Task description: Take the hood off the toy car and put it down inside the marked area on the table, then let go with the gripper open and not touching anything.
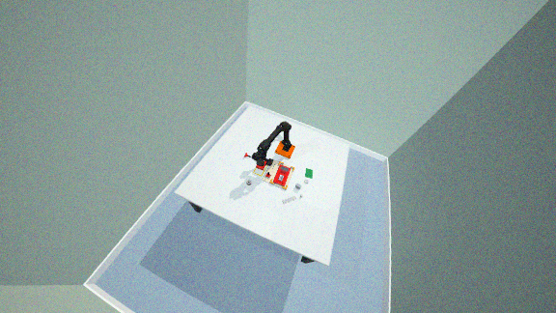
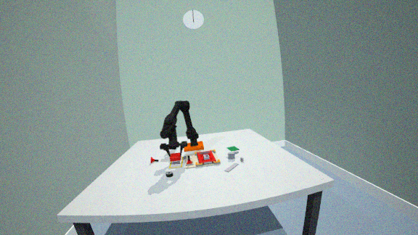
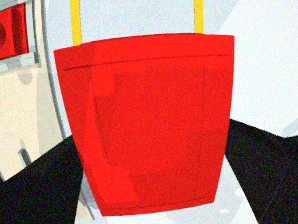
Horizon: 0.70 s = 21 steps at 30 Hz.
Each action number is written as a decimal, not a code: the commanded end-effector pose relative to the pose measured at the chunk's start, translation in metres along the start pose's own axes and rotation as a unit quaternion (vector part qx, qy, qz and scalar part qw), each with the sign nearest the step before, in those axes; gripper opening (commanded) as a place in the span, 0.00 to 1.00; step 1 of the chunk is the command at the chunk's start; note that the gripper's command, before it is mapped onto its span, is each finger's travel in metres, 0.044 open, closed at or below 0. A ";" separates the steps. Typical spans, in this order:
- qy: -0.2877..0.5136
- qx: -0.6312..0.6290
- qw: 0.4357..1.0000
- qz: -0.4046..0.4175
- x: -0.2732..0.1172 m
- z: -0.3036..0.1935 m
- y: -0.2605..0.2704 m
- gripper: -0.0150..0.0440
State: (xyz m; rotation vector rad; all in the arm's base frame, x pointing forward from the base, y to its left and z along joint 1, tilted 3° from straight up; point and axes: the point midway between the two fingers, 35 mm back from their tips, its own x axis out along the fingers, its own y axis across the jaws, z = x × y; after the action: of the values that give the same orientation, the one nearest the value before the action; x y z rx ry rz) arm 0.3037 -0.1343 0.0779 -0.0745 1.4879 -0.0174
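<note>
Gripper point(image 3: 149, 163) is clamped on the red hood point(image 3: 149, 123), fingers held fairly wide by its width. We have the hood off the toy car point(image 2: 207, 158) and hanging just short of the yellow-outlined marked area point(image 3: 136, 3), partly overlapping its near edge in the wrist view. Step in hand: placement. Next we'd shift forward over the outline, lower, open, back clear.

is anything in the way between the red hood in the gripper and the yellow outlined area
Nothing visible is. In the wrist view the red hood, clamped in the gripper, hangs just short of the yellow-outlined area, and only bare table shows inside the outline. The toy car sits off to one side, apart from it.
</note>
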 end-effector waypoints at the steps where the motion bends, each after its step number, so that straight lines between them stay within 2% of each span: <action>1: 0.005 -0.002 1.000 0.005 0.006 -0.002 0.002 0.25; 21: 0.005 -0.002 1.000 0.005 0.013 -0.003 0.002 0.25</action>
State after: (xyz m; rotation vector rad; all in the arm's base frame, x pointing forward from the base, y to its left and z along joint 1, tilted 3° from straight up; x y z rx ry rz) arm 0.3029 -0.1342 0.0689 -0.0732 1.4919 -0.0160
